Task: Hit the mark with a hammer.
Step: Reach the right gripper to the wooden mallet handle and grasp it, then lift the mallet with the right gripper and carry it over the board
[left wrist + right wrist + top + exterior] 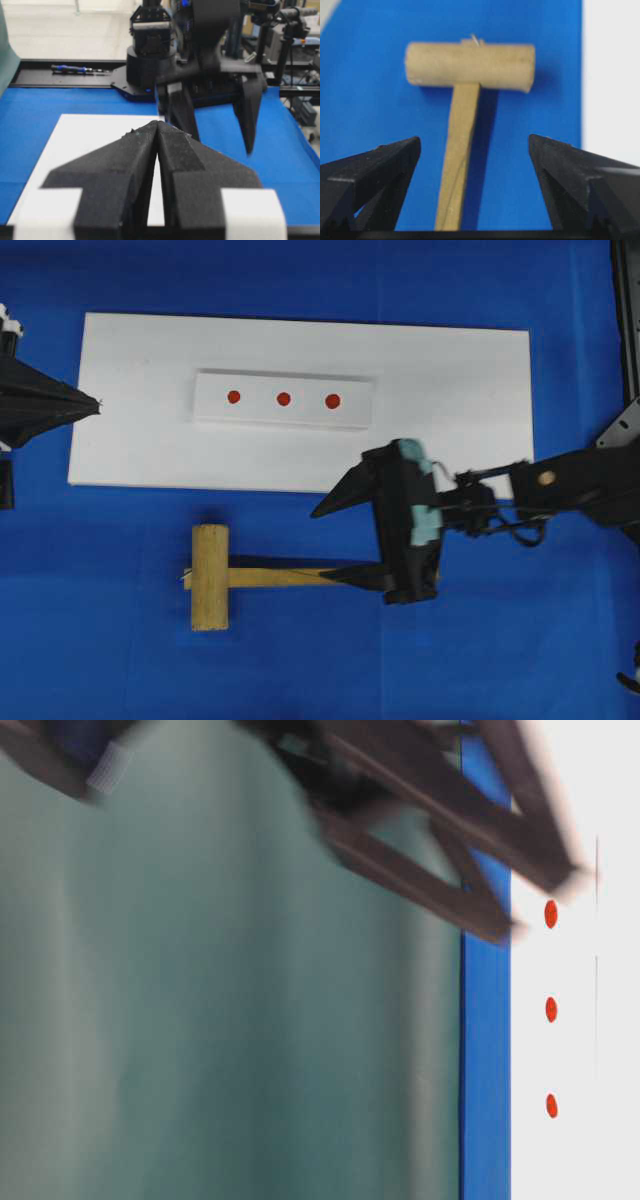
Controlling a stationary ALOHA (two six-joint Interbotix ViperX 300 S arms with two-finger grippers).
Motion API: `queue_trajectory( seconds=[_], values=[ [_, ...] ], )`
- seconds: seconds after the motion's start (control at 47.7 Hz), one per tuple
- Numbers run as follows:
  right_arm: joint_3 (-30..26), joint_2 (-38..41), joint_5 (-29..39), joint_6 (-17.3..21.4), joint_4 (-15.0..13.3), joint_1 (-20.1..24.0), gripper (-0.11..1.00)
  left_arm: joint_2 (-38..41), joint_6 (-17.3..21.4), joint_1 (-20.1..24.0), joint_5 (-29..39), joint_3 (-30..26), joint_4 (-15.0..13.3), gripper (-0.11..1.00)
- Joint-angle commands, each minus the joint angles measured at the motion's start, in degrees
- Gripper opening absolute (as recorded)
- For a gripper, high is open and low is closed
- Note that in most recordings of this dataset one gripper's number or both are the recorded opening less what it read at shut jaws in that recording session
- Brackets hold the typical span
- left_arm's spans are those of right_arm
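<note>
Right fingers (400, 170) spread wide astride hammer (461, 150) handle, ungrasped; left fingers (125, 160) clenched empty, white board (450, 370) nearby

Blue cloth (100, 640) around hammer (212, 577) bare — white board (460, 370) nearby, apart.

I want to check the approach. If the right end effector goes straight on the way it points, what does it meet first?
Probably the hammer: its handle lies between the open fingers of the right end effector, head farther ahead. Height above it is unclear.

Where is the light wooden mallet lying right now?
Overhead, the light wooden mallet lies on the blue cloth below the white board, its handle running between the open right gripper.
</note>
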Motion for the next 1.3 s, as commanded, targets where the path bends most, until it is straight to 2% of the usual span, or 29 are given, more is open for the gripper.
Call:
queue_trajectory(
  seconds=[0.0,0.377,0.65,0.776,0.86,0.986,1.09,1.279],
  values=[
    [-2.90,3.34,-2.72,0.09,1.85,0.79,0.86,0.53,-0.09,-0.09,-0.26,-0.44,-0.18,0.02],
    [-8.53,16.17,-3.78,0.09,6.59,2.46,0.86,0.53,-0.09,-0.09,-0.35,0.26,-0.18,0.02],
    [-10.37,20.04,-4.66,0.09,6.86,3.43,0.86,0.26,-0.09,0.00,-0.26,0.44,-0.18,0.02],
    [-10.72,20.48,-4.66,-0.44,6.86,3.52,0.83,0.26,-0.09,-0.09,-0.26,0.53,-0.18,0.02],
    [-10.72,20.48,-4.66,-0.88,6.68,3.69,0.71,0.26,-0.09,-0.09,-0.26,0.53,-0.09,0.02],
    [-10.81,20.48,-4.66,-1.05,6.59,3.69,0.33,0.26,-0.09,-0.09,-0.26,0.53,-0.18,0.02],
    [-10.99,20.39,-4.66,-1.05,6.50,3.87,0.11,0.26,-0.09,-0.09,-0.26,0.53,-0.18,0.02],
    [-11.43,18.90,-4.83,-0.97,6.50,3.96,0.10,0.18,-0.18,-0.09,-0.26,0.53,-0.18,0.02]
  ],
)
